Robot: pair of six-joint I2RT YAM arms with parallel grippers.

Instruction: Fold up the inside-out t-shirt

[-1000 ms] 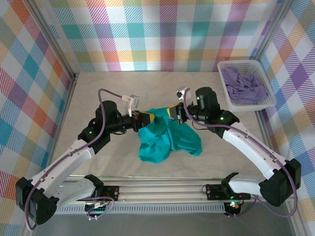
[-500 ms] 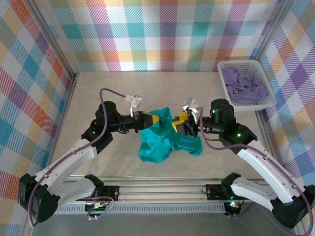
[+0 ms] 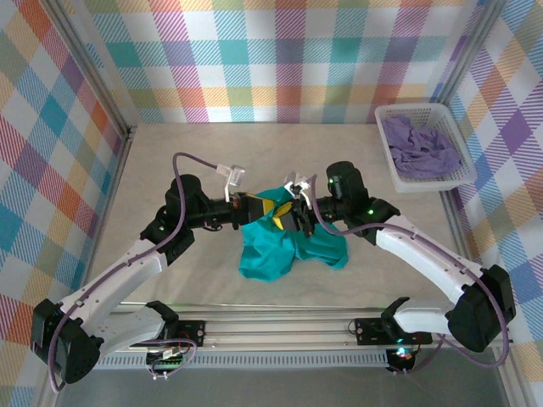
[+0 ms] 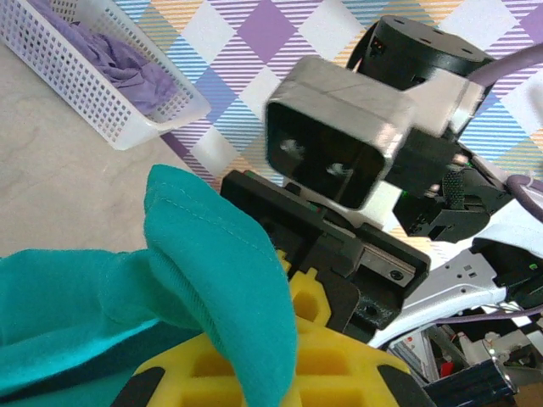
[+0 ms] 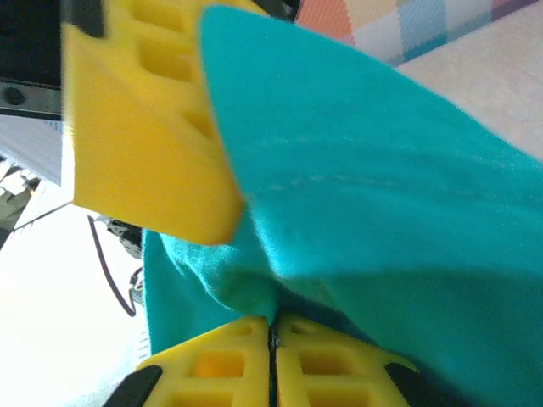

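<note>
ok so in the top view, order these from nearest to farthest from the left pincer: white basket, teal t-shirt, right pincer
From the left pincer:
1. teal t-shirt: in its grip, bunched and hanging just below it, mid-table.
2. right pincer: right beside it, on the same bunch of fabric.
3. white basket: far off in the back right corner.

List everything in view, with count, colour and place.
t-shirt: one, teal, bunched mid-table, top edge lifted between the grippers
basket: one, white, far right corner of the table
cloth: one heap, purple, inside the basket
table: one, pale beige, under everything
walls: three, multicoloured plaid, left, back and right
left gripper: one, yellow fingers, shut on the t-shirt
right gripper: one, yellow fingers, shut on the t-shirt, facing the left gripper
</note>
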